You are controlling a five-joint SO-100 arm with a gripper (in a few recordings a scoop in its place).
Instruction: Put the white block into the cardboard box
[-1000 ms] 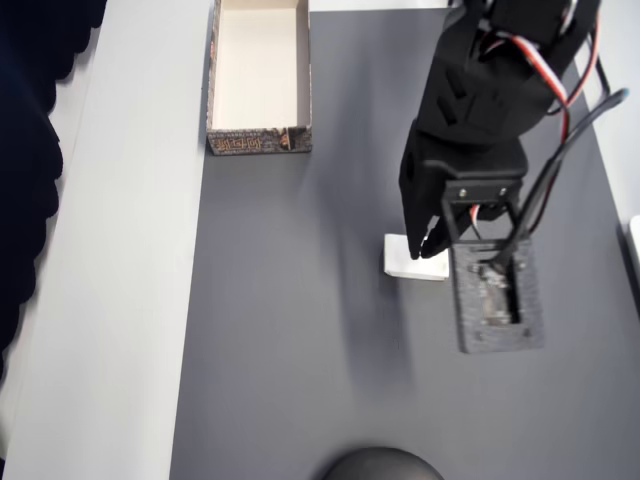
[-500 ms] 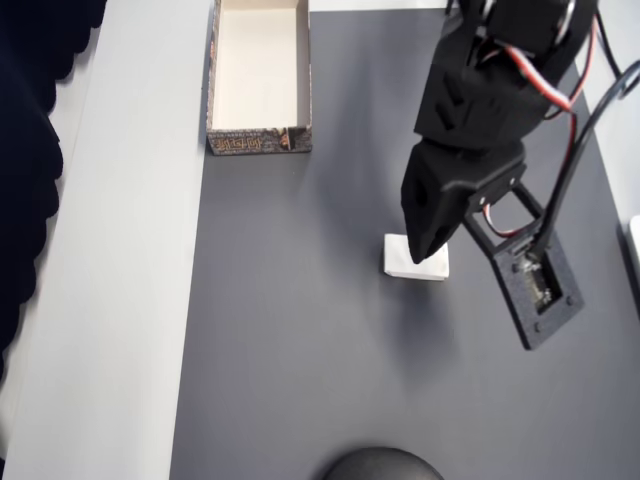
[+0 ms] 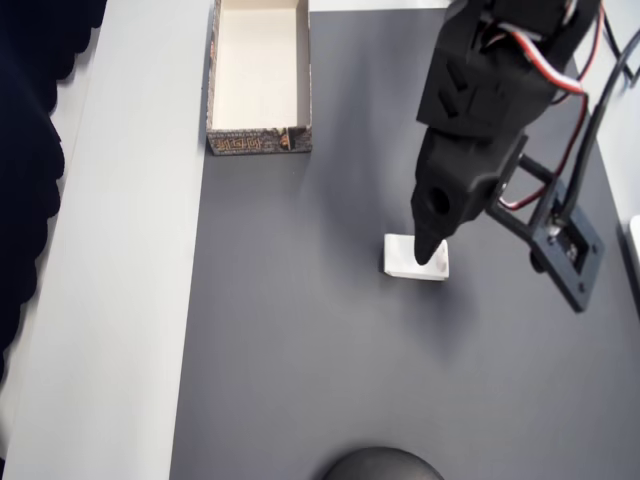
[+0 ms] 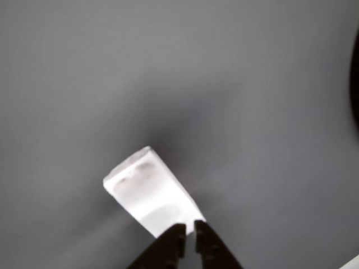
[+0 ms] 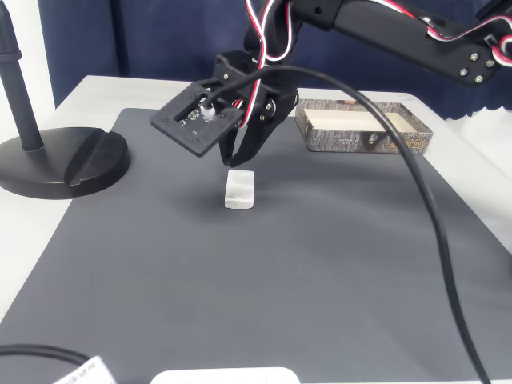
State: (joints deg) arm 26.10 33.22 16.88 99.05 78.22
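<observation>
The white block [image 3: 399, 263] lies flat on the dark grey mat [image 3: 290, 340], right of centre in the overhead view. My black gripper [image 3: 430, 256] points down with its tips over the block's right part. In the wrist view the fingertips [image 4: 178, 235] are pressed almost together at the block's [image 4: 147, 190] near end, with nothing between them. In the fixed view the gripper [image 5: 232, 164] hovers just above the block [image 5: 239, 190]. The cardboard box [image 3: 258, 143] stands open at the mat's top left, well away from the block; its patterned wall [image 5: 360, 142] shows behind the arm.
A round black stand base [image 5: 60, 160] sits on the mat's left edge in the fixed view, and its dome [image 3: 380, 466] shows at the bottom of the overhead view. A pale table strip [image 3: 130, 260] runs left of the mat. Red and black cables [image 3: 585, 70] hang from the arm.
The wrist has rotated, swinging the camera mount from below the gripper out to the right. The fingertips stayed over the block, which has not moved.
</observation>
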